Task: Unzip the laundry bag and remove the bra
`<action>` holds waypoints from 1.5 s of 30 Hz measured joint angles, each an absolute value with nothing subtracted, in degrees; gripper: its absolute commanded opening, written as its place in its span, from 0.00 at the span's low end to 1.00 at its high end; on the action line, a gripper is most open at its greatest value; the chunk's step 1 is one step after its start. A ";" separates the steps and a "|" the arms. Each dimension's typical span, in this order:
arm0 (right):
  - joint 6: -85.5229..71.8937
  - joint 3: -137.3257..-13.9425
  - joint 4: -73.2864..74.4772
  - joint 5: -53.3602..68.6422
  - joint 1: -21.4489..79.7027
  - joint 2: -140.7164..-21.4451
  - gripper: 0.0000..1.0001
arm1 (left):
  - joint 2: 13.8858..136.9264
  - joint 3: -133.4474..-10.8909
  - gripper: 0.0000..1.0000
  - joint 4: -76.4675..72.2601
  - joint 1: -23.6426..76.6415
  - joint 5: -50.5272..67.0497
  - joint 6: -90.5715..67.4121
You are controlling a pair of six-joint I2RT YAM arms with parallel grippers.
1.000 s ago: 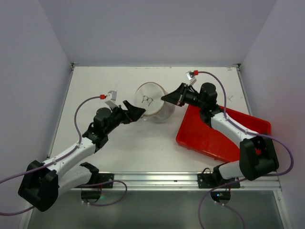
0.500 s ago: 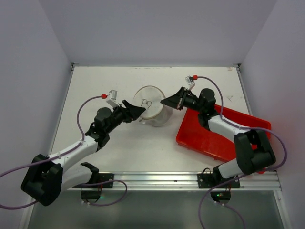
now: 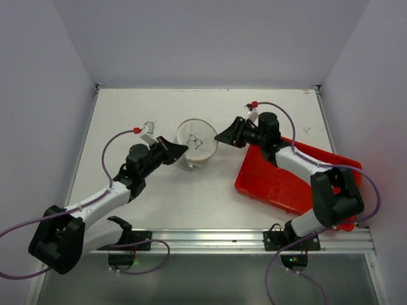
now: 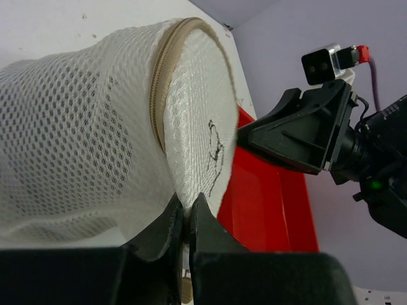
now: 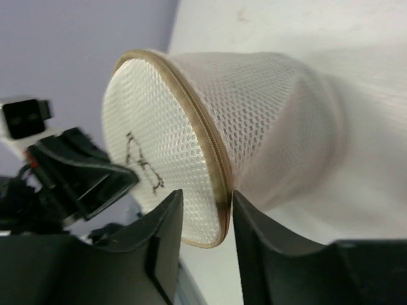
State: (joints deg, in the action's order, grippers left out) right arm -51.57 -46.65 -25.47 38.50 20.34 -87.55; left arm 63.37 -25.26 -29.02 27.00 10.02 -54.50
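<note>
The small round white mesh laundry bag (image 3: 196, 143) is held up over mid-table, left of the red plastic tray (image 3: 280, 187), its edge pinched tight in the left gripper (image 4: 186, 210), while the right gripper (image 5: 202, 197) holds its fingers narrowly parted at the bag's right rim

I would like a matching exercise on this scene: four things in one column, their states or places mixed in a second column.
1 laundry bag
2 red tray
3 left gripper
4 right gripper

a jaws apart
b jaws shut on mesh
c at the right of the table
d white, between both grippers

Pairs: 1-d, 2-c, 3-b, 4-a
</note>
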 measured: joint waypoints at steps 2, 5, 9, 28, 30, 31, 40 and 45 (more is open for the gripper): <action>-46.41 -49.21 -16.62 33.47 20.62 -86.43 0.44 | 63.35 -25.26 0.00 -28.38 27.00 9.76 -54.52; -40.80 -49.82 -6.92 25.65 21.58 -81.95 0.44 | 63.35 -25.41 0.00 -26.28 27.00 8.25 -54.54; -36.49 -50.41 0.95 14.39 29.17 -76.07 0.39 | 63.99 -26.76 0.00 -22.94 27.00 6.74 -54.50; -26.20 -58.37 -2.44 -0.36 54.54 -86.39 0.31 | 65.04 -23.59 0.00 -25.98 27.00 6.15 -52.90; -25.76 -59.75 -1.65 -1.26 54.96 -87.90 0.31 | 64.58 -23.51 0.00 -25.93 27.00 6.09 -52.86; -25.58 -60.47 -1.19 -2.11 55.35 -88.60 0.31 | 64.34 -23.51 0.00 -25.96 27.00 6.04 -52.86; -25.23 -61.63 0.93 -6.31 57.23 -89.67 0.31 | 63.24 -22.98 0.00 -25.98 27.00 5.54 -52.80; -25.26 -61.47 0.97 -6.68 57.36 -89.67 0.31 | 63.24 -22.92 0.00 -26.00 27.00 5.48 -52.73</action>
State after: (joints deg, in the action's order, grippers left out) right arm -25.26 -61.47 0.97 -6.68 57.36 -89.67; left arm 63.24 -22.92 -26.00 27.00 5.48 -52.73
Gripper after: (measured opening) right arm 0.309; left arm 0.034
